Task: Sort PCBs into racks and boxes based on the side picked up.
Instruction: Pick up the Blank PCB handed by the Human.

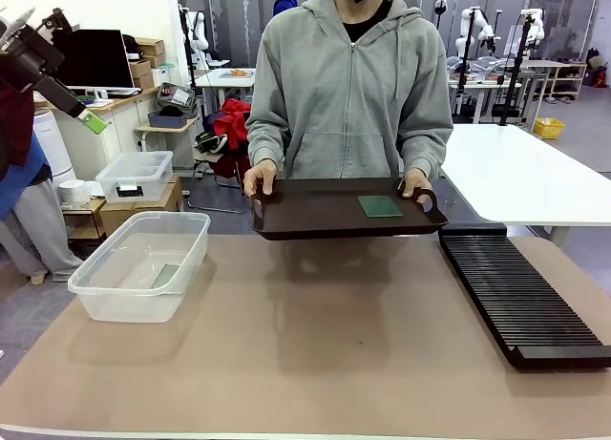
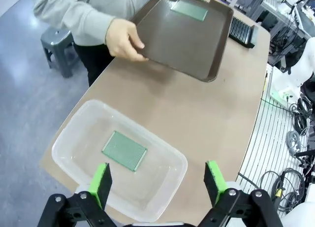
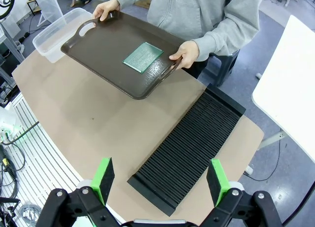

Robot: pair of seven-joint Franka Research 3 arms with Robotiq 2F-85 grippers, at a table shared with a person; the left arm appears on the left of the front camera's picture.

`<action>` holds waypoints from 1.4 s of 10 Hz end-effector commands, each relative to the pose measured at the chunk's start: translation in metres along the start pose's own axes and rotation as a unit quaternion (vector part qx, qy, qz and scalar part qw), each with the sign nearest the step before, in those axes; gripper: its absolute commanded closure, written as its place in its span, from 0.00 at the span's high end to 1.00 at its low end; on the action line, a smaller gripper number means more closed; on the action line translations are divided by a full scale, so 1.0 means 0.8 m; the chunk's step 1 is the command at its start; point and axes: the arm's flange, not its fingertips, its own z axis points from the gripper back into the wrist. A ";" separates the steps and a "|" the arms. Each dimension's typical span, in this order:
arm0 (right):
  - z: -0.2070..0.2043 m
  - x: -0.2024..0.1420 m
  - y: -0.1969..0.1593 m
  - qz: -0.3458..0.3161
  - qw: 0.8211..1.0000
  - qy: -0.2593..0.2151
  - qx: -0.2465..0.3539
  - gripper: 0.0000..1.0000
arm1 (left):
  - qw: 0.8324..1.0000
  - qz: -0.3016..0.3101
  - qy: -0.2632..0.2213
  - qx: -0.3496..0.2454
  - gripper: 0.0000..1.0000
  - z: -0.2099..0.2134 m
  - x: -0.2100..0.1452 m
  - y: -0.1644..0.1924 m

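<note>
Front view: one PCB (image 1: 381, 206) sits on the tray (image 1: 315, 216) the person (image 1: 348, 87) holds over the table's (image 1: 334, 364) far edge. Another PCB (image 1: 166, 276) looks blurry through the box (image 1: 105, 302) wall, left edge. Both the left pincer (image 2: 157, 175) and right pincer (image 3: 160, 175) are wide open, empty.

Left arm (image 1: 38, 63): enters at the upper left of the front view, raised high, black wrist slanting down toward the right.
Left claw (image 2: 157, 183): jaws spread wide and empty, with the green pads (image 2: 101, 182) at lower left and lower right of its wrist view.
Right claw (image 3: 160, 181): jaws equally wide, nothing between them, at the bottom edge of its wrist view.
Person's hands: one (image 1: 260, 179) left of centre, the other (image 1: 417, 184) right of centre in the front view. Both are level, with fingers curled in a grip.
</note>
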 end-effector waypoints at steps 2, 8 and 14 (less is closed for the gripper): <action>-0.001 0.000 0.002 -0.003 1.000 -0.002 0.000 1.00 | 1.000 0.000 0.000 0.000 1.00 0.000 0.000 0.000; -0.001 0.000 0.002 -0.003 1.000 -0.002 0.000 1.00 | 0.999 -0.005 -0.043 -0.007 1.00 0.001 -0.001 -0.007; -0.001 0.000 0.002 -0.003 1.000 -0.002 0.000 1.00 | 1.000 -0.010 -0.030 0.000 1.00 0.011 0.009 -0.012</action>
